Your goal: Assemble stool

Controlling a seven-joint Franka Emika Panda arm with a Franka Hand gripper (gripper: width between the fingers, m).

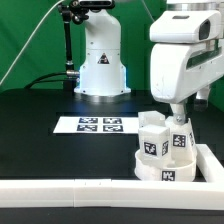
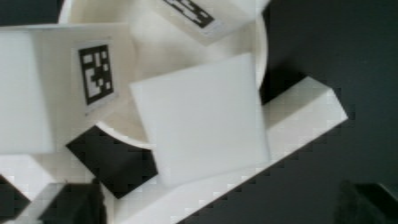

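Observation:
The stool's round white seat disc (image 1: pixel 160 168) lies flat at the exterior view's right, against the corner of the white rail. Three short blocky white legs stand upright on it, each with a black-and-white tag: one at the left (image 1: pixel 150 140), one in front (image 1: pixel 168 170) and one at the right (image 1: pixel 181 136). My gripper (image 1: pixel 180 116) hangs open just above the right leg and holds nothing. In the wrist view the seat disc (image 2: pixel 254 60) shows with a tagged leg (image 2: pixel 63 85) and a plain-faced leg (image 2: pixel 199 115). My gripper (image 2: pixel 214 208) stands open there, its dark fingers (image 2: pixel 59 205) at the picture's edge.
The marker board (image 1: pixel 100 124) lies flat on the black table, left of the stool parts. A long white rail (image 1: pixel 70 192) runs along the front and turns up the right side (image 1: pixel 210 160). The arm's white base (image 1: pixel 100 65) stands at the back.

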